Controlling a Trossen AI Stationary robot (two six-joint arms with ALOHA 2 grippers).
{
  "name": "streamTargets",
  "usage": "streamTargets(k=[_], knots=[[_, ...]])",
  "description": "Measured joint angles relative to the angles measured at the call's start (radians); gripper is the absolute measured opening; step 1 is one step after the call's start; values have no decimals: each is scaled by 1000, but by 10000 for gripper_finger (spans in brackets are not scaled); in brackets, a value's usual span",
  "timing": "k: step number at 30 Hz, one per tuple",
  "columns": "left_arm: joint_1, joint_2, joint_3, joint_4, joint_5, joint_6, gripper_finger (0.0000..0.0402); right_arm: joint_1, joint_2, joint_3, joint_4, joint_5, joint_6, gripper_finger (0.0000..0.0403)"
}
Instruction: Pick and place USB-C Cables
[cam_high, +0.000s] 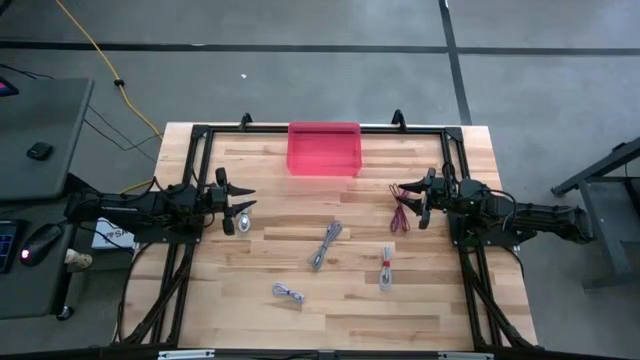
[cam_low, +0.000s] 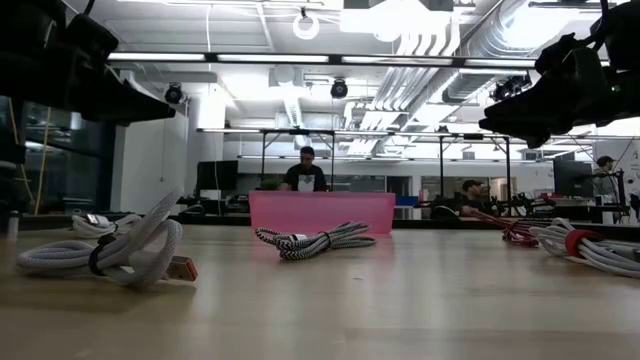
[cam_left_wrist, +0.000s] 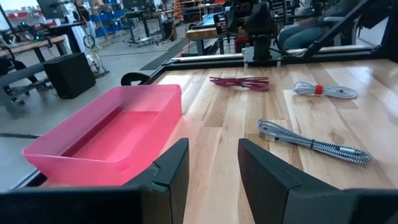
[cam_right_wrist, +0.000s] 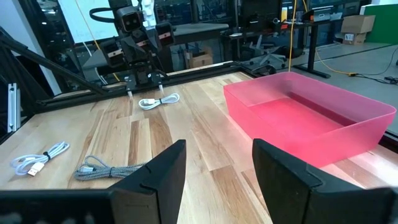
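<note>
Several bundled USB-C cables lie flat on the wooden table. A dark red one (cam_high: 400, 216) (cam_left_wrist: 241, 83) is just below my right gripper (cam_high: 403, 197). A grey braided one (cam_high: 325, 244) (cam_left_wrist: 311, 144) (cam_right_wrist: 109, 169) lies mid-table. A grey one with a red tie (cam_high: 386, 268) (cam_left_wrist: 324, 91) and a small grey one (cam_high: 288, 292) (cam_right_wrist: 40, 157) lie nearer the near edge. A pale one (cam_high: 243, 222) (cam_right_wrist: 158, 100) sits by my left gripper (cam_high: 247, 199). Both grippers hover open above the table, facing each other (cam_left_wrist: 211, 168) (cam_right_wrist: 214, 168).
A translucent pink bin (cam_high: 323, 148) (cam_left_wrist: 112, 134) (cam_right_wrist: 311, 118) stands at the middle of the table's far edge. A black frame (cam_high: 200, 135) runs round the table. A long yellow cord (cam_high: 100, 60) lies on the floor. People sit in the room beyond (cam_low: 305, 175).
</note>
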Motion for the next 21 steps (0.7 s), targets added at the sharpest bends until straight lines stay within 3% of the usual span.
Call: streamTargets(k=[10, 16, 21], knots=[[0, 0, 0, 8, 0, 30, 117, 0, 0, 0, 6, 20, 0, 176], [0, 0, 0, 7, 0, -26, 117, 0, 0, 0, -6, -18, 64, 176], [0, 0, 0, 6, 0, -28, 117, 0, 0, 2, 78, -27, 57, 176]])
